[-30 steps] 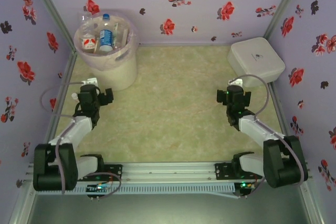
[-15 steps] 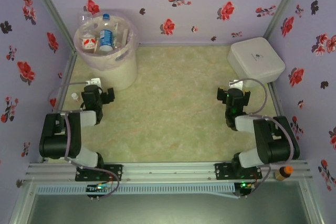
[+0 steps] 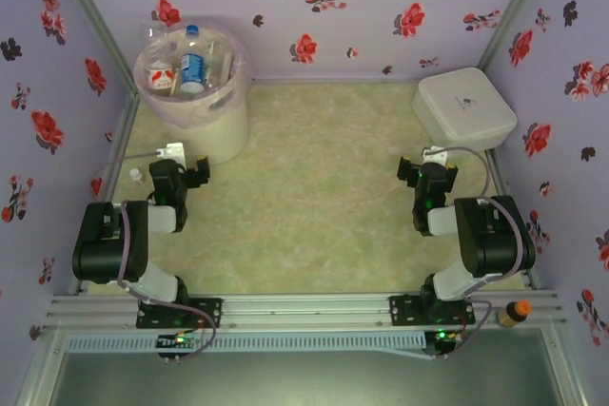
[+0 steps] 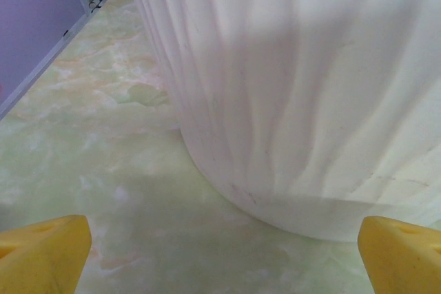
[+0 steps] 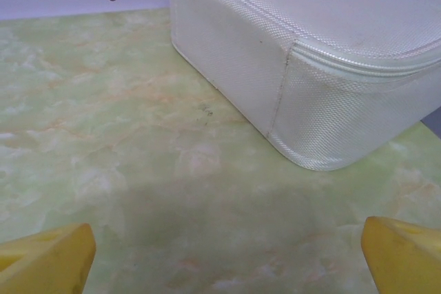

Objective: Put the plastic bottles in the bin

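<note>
Top external view: the bin [image 3: 217, 130] stands at the far left corner of the bench [image 3: 314, 197]. Several plastic bottles [image 3: 192, 69] stand or lean inside it, one with a blue label and one with a red label. The left end effector [image 3: 181, 161] sits low over the bench just on the near side of the bin, its arm folded back toward its base. The right end effector [image 3: 428, 164] sits low at the right, near a white lidded box [image 3: 464, 106] in the far right corner. A brownish orange-capped bottle [image 3: 517, 312] lies off the bench at the near right, beside the rail.

Left wrist view: the bin's ribbed white wall [image 4: 296, 87] rises close ahead, its base resting on the bench. The two yellow fingertips [image 4: 43, 253] sit at opposite lower corners, spread wide with nothing between them.

Right wrist view: the near corner of the box [image 5: 324, 80] lies ahead to the right. The yellow fingertips [image 5: 45, 258] are likewise spread wide and empty.
</note>
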You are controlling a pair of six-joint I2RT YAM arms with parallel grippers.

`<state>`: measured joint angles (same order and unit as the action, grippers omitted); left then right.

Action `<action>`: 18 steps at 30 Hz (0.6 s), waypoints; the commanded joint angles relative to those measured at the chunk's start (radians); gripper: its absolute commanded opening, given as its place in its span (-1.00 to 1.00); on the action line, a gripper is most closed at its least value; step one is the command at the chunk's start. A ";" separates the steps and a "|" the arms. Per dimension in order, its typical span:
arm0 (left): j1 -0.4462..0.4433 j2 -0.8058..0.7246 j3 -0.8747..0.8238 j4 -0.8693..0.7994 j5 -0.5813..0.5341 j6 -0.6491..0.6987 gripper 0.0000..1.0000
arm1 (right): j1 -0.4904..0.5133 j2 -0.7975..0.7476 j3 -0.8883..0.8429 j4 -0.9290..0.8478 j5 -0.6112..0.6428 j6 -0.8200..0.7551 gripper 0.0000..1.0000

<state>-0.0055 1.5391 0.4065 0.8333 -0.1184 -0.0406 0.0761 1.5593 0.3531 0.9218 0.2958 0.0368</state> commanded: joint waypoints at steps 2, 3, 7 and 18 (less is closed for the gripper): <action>0.006 0.008 -0.006 0.045 0.012 0.026 0.99 | -0.012 -0.005 0.009 0.006 -0.019 0.025 0.99; 0.006 0.008 -0.006 0.046 0.011 0.026 0.99 | -0.012 0.004 0.009 0.023 -0.018 0.023 0.99; 0.006 0.008 -0.006 0.046 0.011 0.027 0.99 | -0.012 0.001 0.012 0.013 -0.019 0.025 0.99; 0.006 0.007 -0.006 0.046 0.012 0.027 0.99 | -0.013 0.002 0.018 -0.001 -0.025 0.028 0.99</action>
<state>-0.0055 1.5391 0.4065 0.8455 -0.1184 -0.0406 0.0700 1.5593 0.3534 0.9184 0.2829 0.0372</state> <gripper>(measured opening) 0.996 0.995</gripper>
